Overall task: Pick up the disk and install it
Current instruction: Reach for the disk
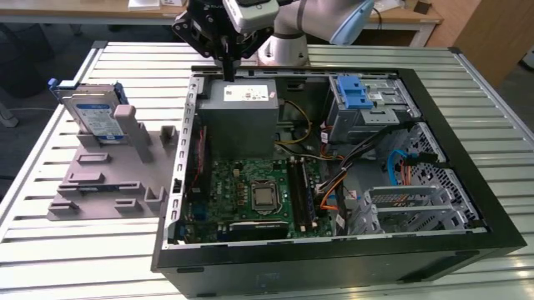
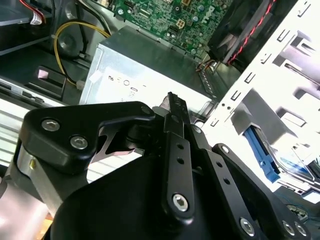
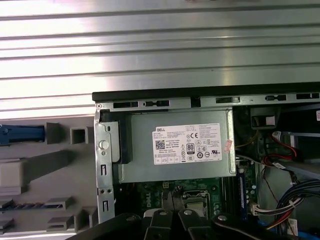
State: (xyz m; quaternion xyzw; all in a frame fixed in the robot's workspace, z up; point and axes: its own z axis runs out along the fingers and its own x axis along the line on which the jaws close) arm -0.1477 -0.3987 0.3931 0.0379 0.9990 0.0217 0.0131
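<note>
The disk (image 1: pixel 94 117), silver with a blue-and-white label and blue side rails, stands on edge in a grey holder (image 1: pixel 104 187) at the exterior view's left, outside the computer case. Its blue rail (image 3: pixel 22 134) shows in the first wrist view and also in the second wrist view (image 2: pixel 260 150). My gripper (image 1: pixel 227 72) hangs over the case's back rim, just above the grey power-supply box (image 1: pixel 242 119), well away from the disk. Its fingers (image 2: pixel 172 107) are shut with nothing between them. Their bases (image 3: pixel 172 220) also show in the first wrist view.
The open black computer case (image 1: pixel 471 187) lies on a slatted metal table (image 1: pixel 75 256). Inside are the motherboard (image 1: pixel 259 194), cables, and a grey drive cage with a blue latch (image 1: pixel 359 97) at the far right corner. Desks stand behind the table.
</note>
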